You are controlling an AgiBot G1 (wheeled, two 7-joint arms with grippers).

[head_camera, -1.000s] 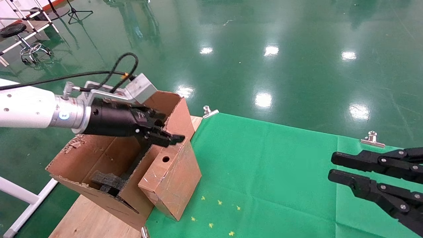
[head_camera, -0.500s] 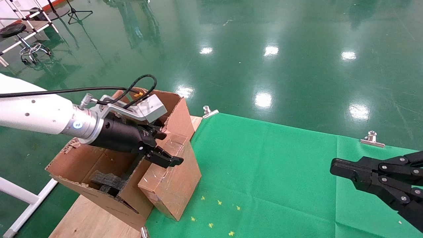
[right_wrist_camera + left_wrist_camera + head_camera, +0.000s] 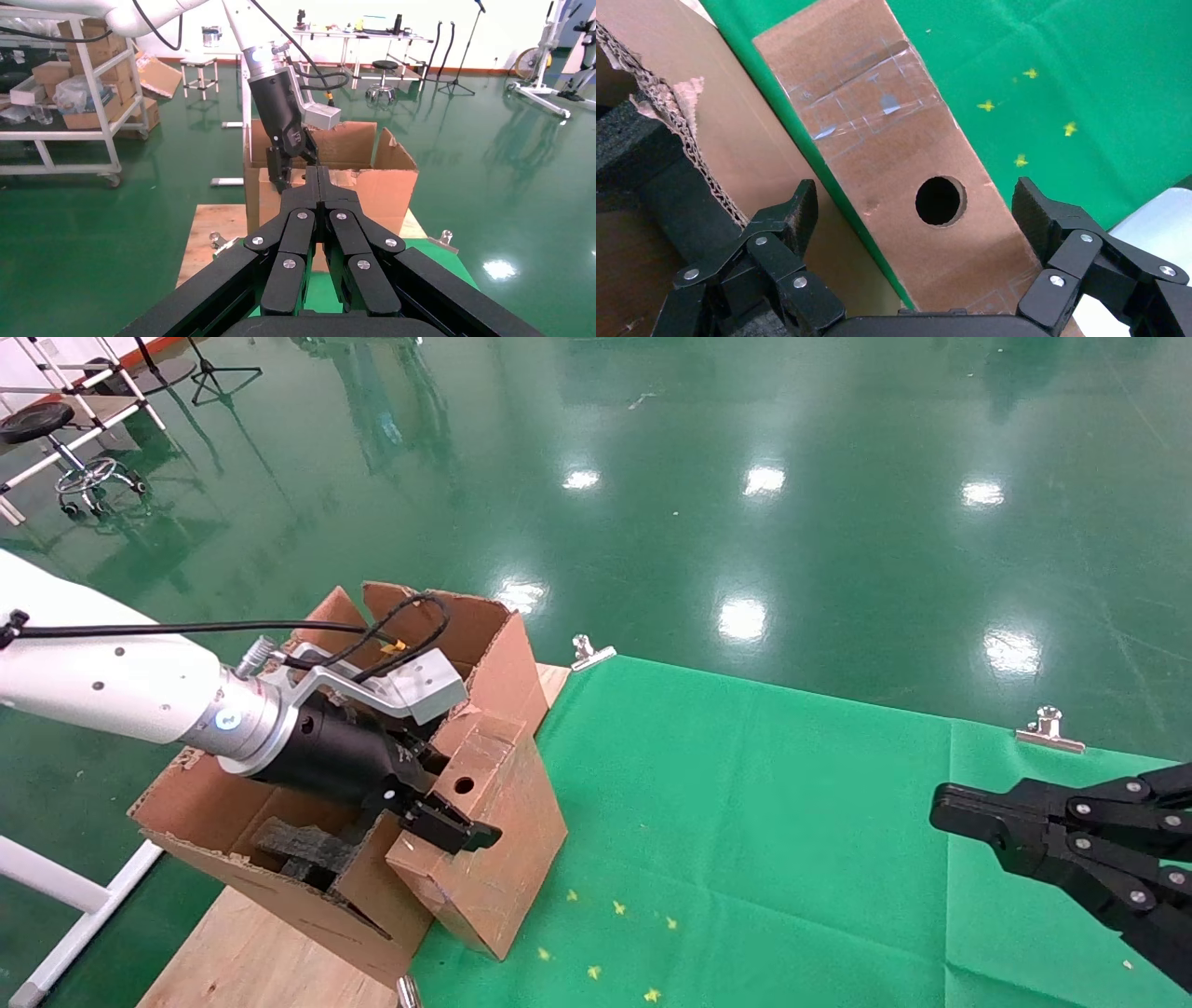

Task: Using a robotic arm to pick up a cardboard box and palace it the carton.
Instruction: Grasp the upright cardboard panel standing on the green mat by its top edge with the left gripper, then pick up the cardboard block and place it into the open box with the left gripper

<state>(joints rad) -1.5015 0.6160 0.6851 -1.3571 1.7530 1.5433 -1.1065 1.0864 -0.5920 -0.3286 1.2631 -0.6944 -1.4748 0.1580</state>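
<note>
The robotic arm [image 3: 112, 686] is seen at the left of the head view, its left gripper [image 3: 438, 808] lowered over the narrow top face of the cardboard box [image 3: 484, 840]. In the left wrist view the jaws are spread, one finger on each side of the box [image 3: 905, 161], with a gap visible between each pad and the cardboard; nothing is pinched. The round hole in the narrow face lies between the fingers [image 3: 789, 217], and strips of glossy tape cross the face beyond it. The box stands upright on the green cloth [image 3: 792, 822], just apart from the outer wall of the carton [image 3: 233, 840], whose torn flaps stand upright and in which black foam [image 3: 293, 845] is seen. No writing or label can be read on either box; a mark on the gripper body cannot be made out. The right gripper [image 3: 941, 808] is held over the cloth at the right, well apart, its jaws pressed together [image 3: 320, 186].
</note>
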